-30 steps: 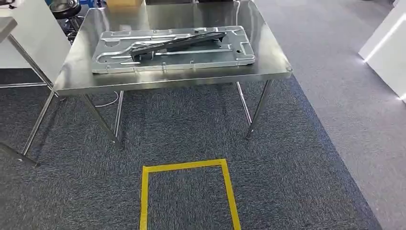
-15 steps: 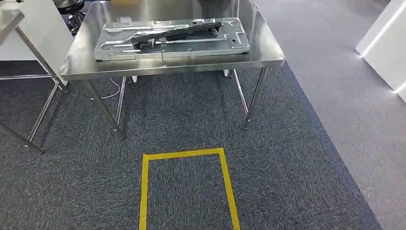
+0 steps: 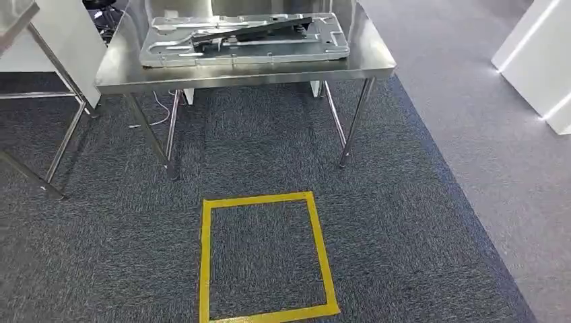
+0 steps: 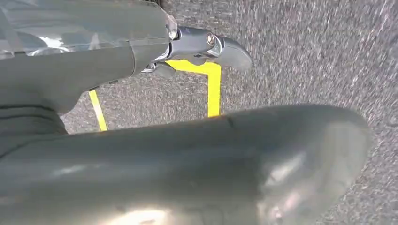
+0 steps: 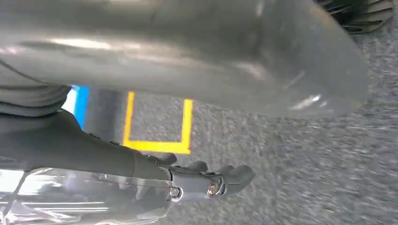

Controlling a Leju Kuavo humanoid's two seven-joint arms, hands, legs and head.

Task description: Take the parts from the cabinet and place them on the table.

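Observation:
A stamped light-grey sheet-metal part (image 3: 246,47) lies flat on the steel table (image 3: 121,67) at the top of the head view. A long dark part (image 3: 252,30) rests across it at a slant. My left hand (image 4: 155,51) hangs over the carpet with its fingers (image 4: 211,44) stretched out and nothing in it. My right hand (image 5: 155,173) hangs the same way, its fingers (image 5: 220,180) extended over the carpet and holding nothing.
A yellow tape square (image 3: 205,256) marks the dark carpet in front of the table. A second table's steel legs (image 3: 40,155) stand at the left by a white panel (image 3: 60,40). A white unit (image 3: 539,60) stands at the right on lighter grey floor.
The whole view has shifted: the table with its parts has slid toward the top edge, and the full yellow square now shows. The camera moved; the parts lie as before.

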